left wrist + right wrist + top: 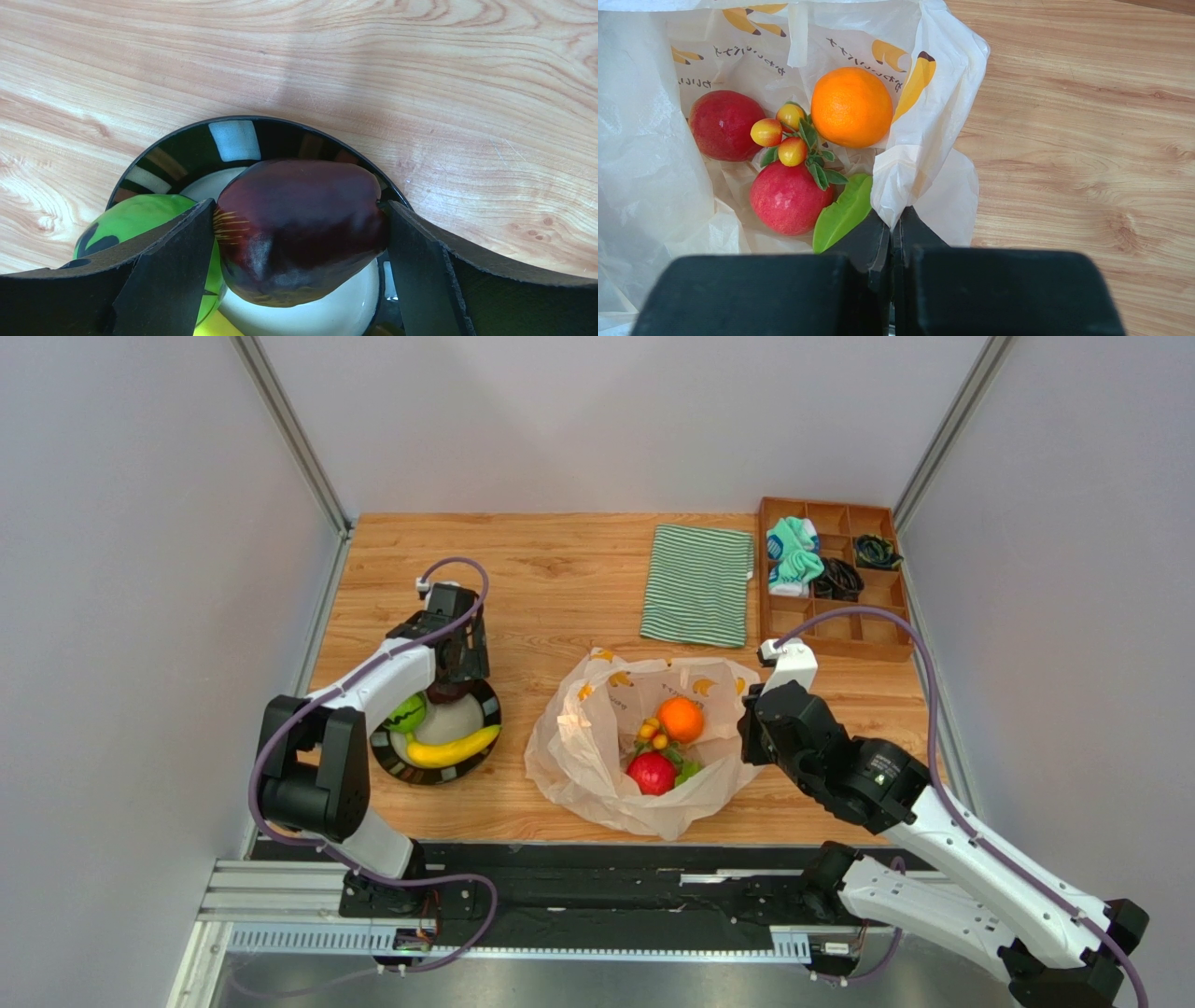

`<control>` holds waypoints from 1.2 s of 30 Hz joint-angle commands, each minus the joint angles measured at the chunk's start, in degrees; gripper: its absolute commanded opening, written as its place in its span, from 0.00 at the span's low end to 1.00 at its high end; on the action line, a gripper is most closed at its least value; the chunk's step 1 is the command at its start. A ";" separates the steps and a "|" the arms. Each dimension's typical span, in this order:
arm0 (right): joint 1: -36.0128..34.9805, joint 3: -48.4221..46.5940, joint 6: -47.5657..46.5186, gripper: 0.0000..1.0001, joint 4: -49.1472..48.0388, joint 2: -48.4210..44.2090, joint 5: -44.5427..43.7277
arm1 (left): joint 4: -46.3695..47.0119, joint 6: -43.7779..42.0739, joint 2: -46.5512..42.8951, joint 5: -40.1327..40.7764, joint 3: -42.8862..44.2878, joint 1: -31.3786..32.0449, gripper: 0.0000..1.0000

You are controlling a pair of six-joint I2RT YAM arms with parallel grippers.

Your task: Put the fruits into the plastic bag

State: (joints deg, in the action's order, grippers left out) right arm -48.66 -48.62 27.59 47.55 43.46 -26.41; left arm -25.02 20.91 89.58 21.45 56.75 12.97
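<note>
The step in hand is picking another fruit from the black-rimmed bowl [235, 138] on the left of the counter [421, 84]. The left claw [300, 213] straddles a dark red apple [302, 252] there, its jaws wide and its pads lying against both flanks. It reads as a grip just taken, with the apple not yet lifted. A green round fruit [140, 213] sits just beside the apple, and a banana [452, 748] lies along the bowl's near side. The right claw [891, 227], jaws together, pinches the rim of the plastic bag [654, 175] and holds its mouth open at mid-counter. Inside lie an orange [852, 106], two red fruits [786, 197] and a sprig of small yellow berries [781, 133]. Next, I judge, the apple must rise clear of the bowl rim, travel right and drop through the open mouth. Its glossy round skin could slip if the squeeze is light.
</note>
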 commanded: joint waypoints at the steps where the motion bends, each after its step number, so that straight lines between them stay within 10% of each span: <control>1: 0.15 -0.86 0.27 0.01 -1.93 -0.40 0.05 | 0.85 -0.43 -1.95 -3.34 0.99 -0.32 0.81; 15: 0.15 -0.95 1.05 0.01 -3.16 0.75 0.92 | 5.32 -3.15 -24.78 -25.80 0.03 3.81 0.75; 23: 0.15 -0.77 1.58 0.01 -3.34 0.75 1.54 | 14.19 -2.19 -31.22 -36.03 6.87 26.38 0.75; 27: 0.15 -0.69 1.76 0.01 -3.60 0.57 1.98 | 20.62 -2.53 -27.38 -37.63 8.54 37.98 0.75; 36: 0.15 -0.07 2.02 0.01 -2.99 -0.66 1.54 | -0.99 -3.87 -1.09 -24.89 25.43 52.07 0.73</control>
State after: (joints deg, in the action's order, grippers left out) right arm -48.66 -48.62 28.69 46.39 44.27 -24.73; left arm -15.99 17.15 80.99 -9.30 79.94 63.86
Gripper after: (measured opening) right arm 0.015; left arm 0.906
